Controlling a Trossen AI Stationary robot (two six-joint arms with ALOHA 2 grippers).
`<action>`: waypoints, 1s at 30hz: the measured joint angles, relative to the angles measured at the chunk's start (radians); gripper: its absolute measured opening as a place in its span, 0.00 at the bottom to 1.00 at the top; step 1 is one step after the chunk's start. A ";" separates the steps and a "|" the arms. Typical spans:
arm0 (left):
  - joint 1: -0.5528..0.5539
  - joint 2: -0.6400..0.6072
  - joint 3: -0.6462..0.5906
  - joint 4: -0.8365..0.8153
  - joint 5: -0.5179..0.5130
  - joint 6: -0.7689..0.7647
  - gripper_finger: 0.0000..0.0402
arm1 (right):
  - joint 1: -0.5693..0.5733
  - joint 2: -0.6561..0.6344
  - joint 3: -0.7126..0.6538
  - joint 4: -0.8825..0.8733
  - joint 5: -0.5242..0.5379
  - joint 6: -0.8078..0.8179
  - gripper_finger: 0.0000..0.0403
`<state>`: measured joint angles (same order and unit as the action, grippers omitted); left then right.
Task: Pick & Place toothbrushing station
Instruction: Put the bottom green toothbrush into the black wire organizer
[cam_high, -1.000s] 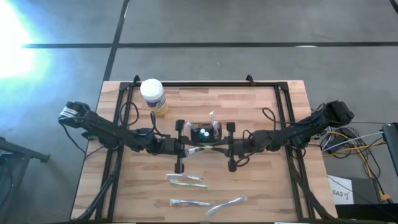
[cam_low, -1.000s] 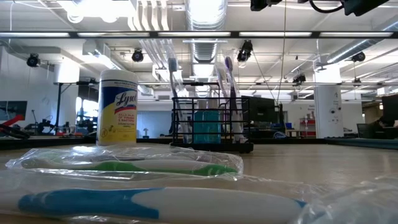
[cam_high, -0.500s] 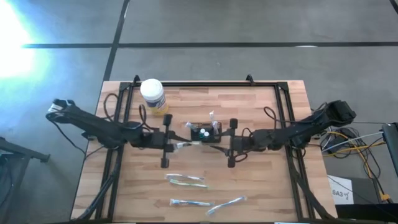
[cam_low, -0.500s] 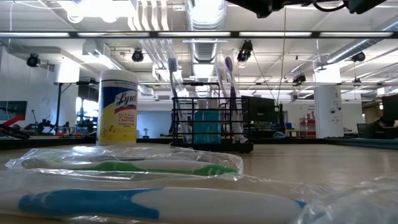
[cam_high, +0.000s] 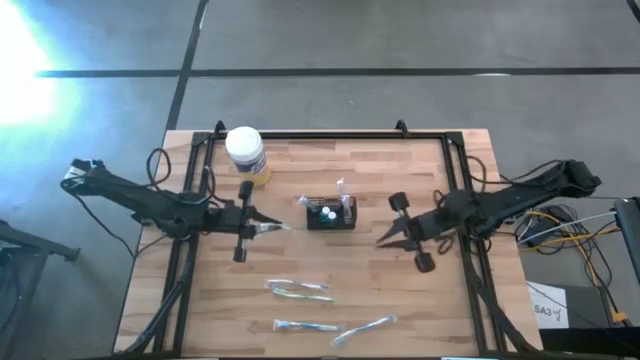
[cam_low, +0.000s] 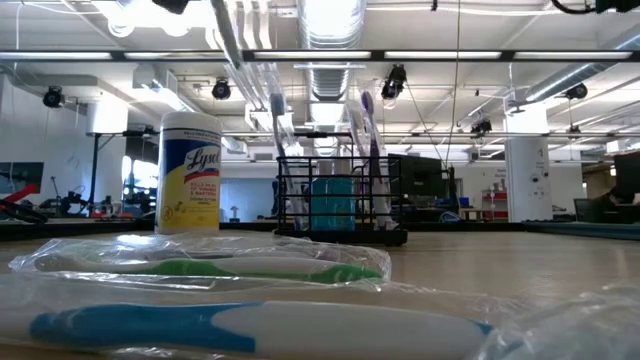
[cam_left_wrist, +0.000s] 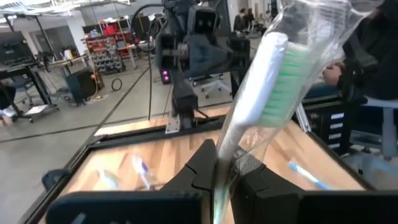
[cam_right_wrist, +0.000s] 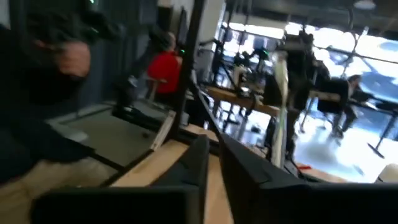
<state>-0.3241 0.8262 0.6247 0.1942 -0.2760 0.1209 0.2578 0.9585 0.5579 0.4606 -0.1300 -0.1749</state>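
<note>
Fingers of the left gripper (cam_left_wrist: 219, 182) were pinched tight on a white-handled, green-bristled toothbrush in a clear plastic wrapper (cam_left_wrist: 261, 93), which stuck up past them in the left wrist view. In the high view that gripper (cam_high: 256, 226) had backed off toward the left side of the light wooden slatted table (cam_high: 420, 310) vs. a sec ago, when both arms met just in front of the small black rectangular wire-mesh caddy (cam_high: 330, 214); the wrapped brush (cam_high: 272, 227) went w/ it, tip pointing toward the caddy but apart from it. Right gripper (cam_high: 388, 238) had also pulled away, to the right and well apart from the caddy, its fingers narrow and holding nothing, as its wrist view (cam_right_wrist: 211, 163) showed. Judgement: looked like a handover, right let go and left now had sole hold, so next step was prob. standing the brush in the caddy. Caddy itself hadn't moved: mid-table, upright, already w/ a few brushes and a teal tube in it per the low view (cam_low: 336, 198). White-lidded round jar w/ yellow label (cam_high: 246, 154) stood at the far left corner, near it but not touching. Four more wrapped toothbrushes (cam_high: 298, 290) lay on the near side of the table, so task was only partway done.
</note>
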 joint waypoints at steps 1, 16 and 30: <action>0.000 -0.016 -0.021 0.002 -0.006 0.001 0.05 | -0.005 -0.022 -0.022 0.018 -0.006 0.003 0.05; 0.058 -0.233 -0.176 -0.051 -0.067 -0.014 0.06 | -0.170 -0.317 -0.305 0.093 -0.030 0.066 0.02; 0.146 -0.303 -0.333 0.076 0.241 -0.016 0.05 | -0.222 -0.328 -0.447 0.262 -0.046 0.096 0.02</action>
<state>-0.1779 0.5230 0.2921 0.2702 -0.0345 0.1045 0.0358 0.6307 0.1104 0.7222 -0.1760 -0.0788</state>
